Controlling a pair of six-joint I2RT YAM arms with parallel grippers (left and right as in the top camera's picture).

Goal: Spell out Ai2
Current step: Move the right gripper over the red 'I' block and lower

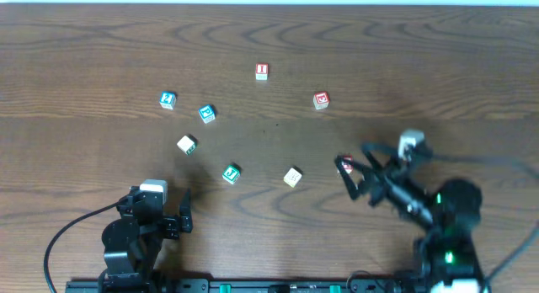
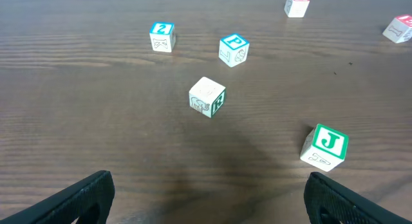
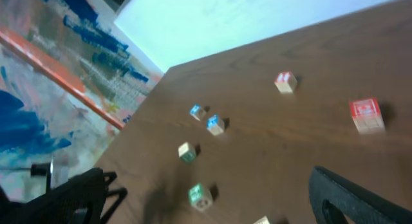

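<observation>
Small letter blocks lie scattered on the wooden table. A red "I" block (image 1: 262, 71) sits farthest back, and a red block (image 1: 321, 100) lies to its right. A blue "2" block (image 1: 168, 99) (image 2: 162, 37) and a blue "D" block (image 1: 207, 114) (image 2: 234, 50) are at the left. My right gripper (image 1: 354, 168) (image 3: 206, 179) is open and tilted. In the overhead view another red block (image 1: 344, 162) lies at its fingertips; that block is hidden in the right wrist view. My left gripper (image 1: 160, 207) (image 2: 209, 182) is open and empty near the front edge.
A white block with a green "R" (image 1: 187, 145) (image 2: 207, 96), a green "J" block (image 1: 232, 173) (image 2: 324, 147) and a yellowish block (image 1: 292, 177) lie between the two arms. Cables trail off both arm bases at the front.
</observation>
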